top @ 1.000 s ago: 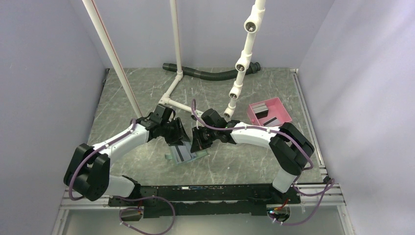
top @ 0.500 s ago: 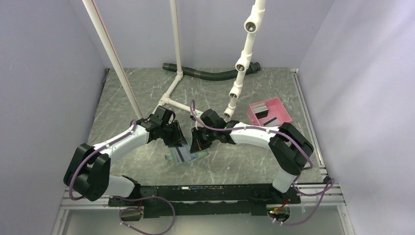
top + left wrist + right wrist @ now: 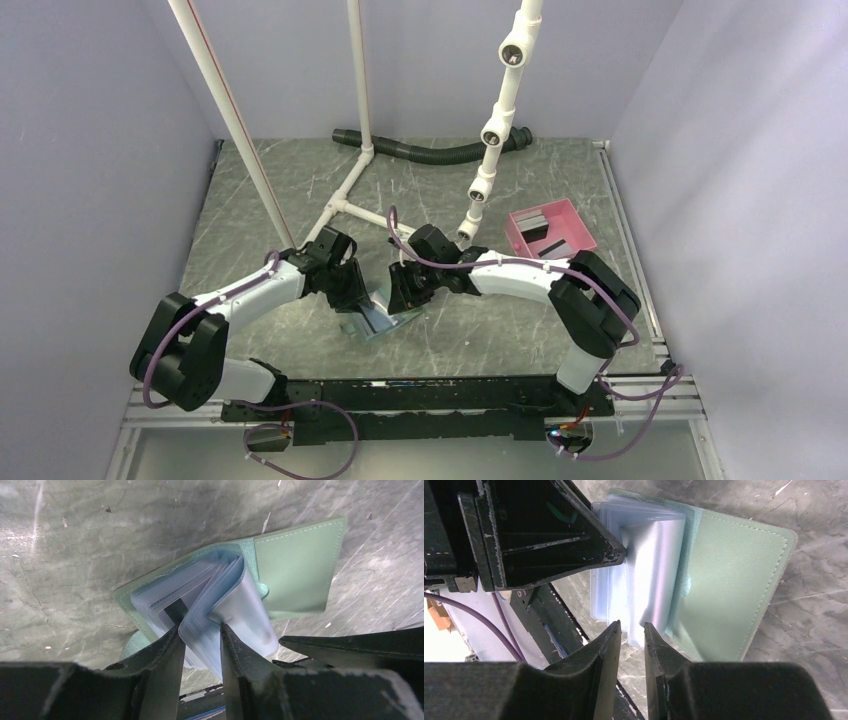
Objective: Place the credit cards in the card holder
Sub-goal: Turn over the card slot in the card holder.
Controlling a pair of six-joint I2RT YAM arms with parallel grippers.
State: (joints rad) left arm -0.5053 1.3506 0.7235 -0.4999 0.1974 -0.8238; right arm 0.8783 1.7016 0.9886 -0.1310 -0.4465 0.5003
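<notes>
Open card holder (image 3: 297, 565) lies on the tabletop (image 3: 300, 190), well apart from the pink tray (image 3: 580, 215) — on the arm-base side of it. Sage-green cover, pale blue clear sleeves fanned up. Prob. light, floppy, slick — sleeves buckle, so best hold is a sleeve's free edge w/ the cover pinned. Left tool (image 3: 201, 626) pinches a bowed sleeve. Right tool (image 3: 631, 625) sits slightly parted at the sleeves' edge, gripping nothing visible.
</notes>
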